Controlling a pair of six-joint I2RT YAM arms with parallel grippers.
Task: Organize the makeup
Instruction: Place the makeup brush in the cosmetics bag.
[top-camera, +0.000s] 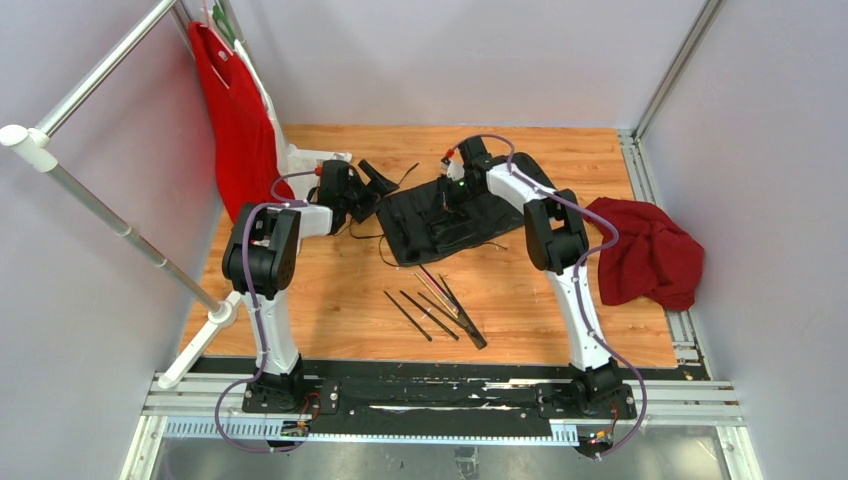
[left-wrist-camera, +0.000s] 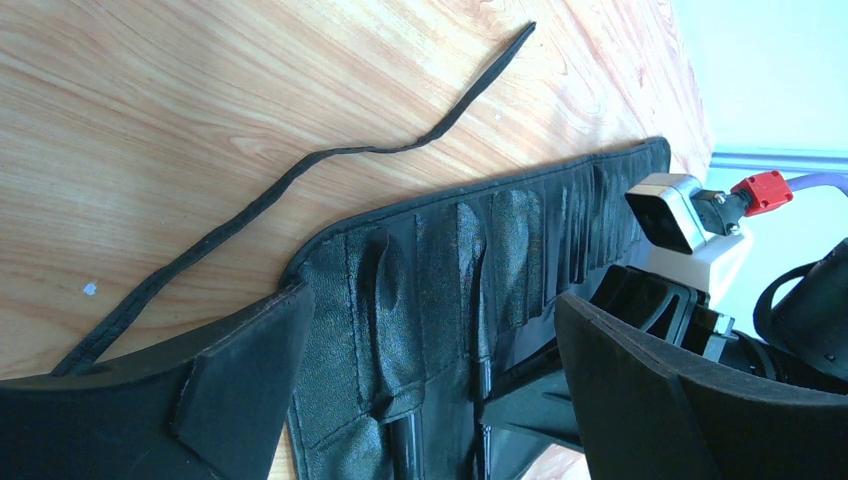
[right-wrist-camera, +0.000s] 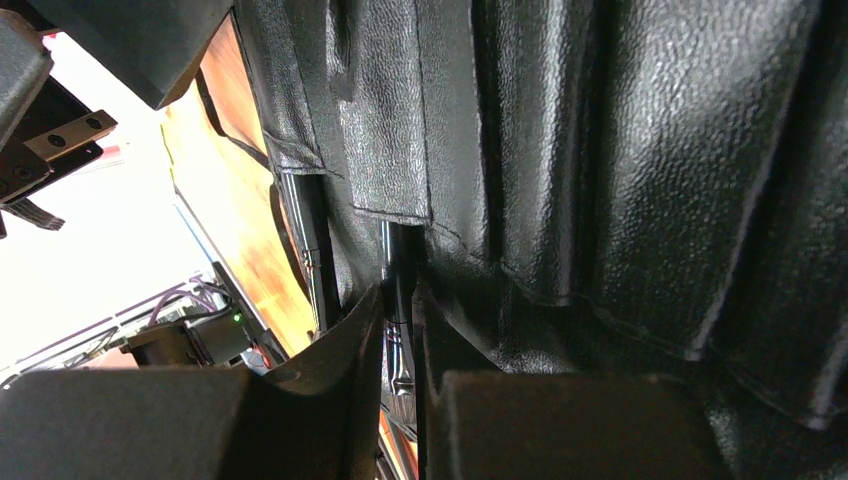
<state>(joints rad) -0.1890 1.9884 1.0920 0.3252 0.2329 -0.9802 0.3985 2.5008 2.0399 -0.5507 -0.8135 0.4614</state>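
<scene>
Several loose makeup brushes (top-camera: 436, 305), mostly black with one pink shaft, lie on the wooden table in front of the black slotted roll (top-camera: 447, 222). My right gripper (top-camera: 453, 192) is over the roll. In the right wrist view it (right-wrist-camera: 399, 335) is shut on a black brush (right-wrist-camera: 397, 262) whose upper end sits in a slot of the roll (right-wrist-camera: 620, 170). My left gripper (top-camera: 373, 184) is open and empty at the roll's left edge. In the left wrist view it (left-wrist-camera: 430, 310) straddles the roll (left-wrist-camera: 450, 260), where two black brushes (left-wrist-camera: 405, 440) stick out of slots.
A dark red cloth (top-camera: 650, 250) lies at the table's right edge. A red garment (top-camera: 235, 110) hangs on a white rack (top-camera: 120, 225) at the left. The roll's cords (left-wrist-camera: 300, 170) trail over the wood. The right arm's wrist camera (left-wrist-camera: 665, 212) is close to my left fingers.
</scene>
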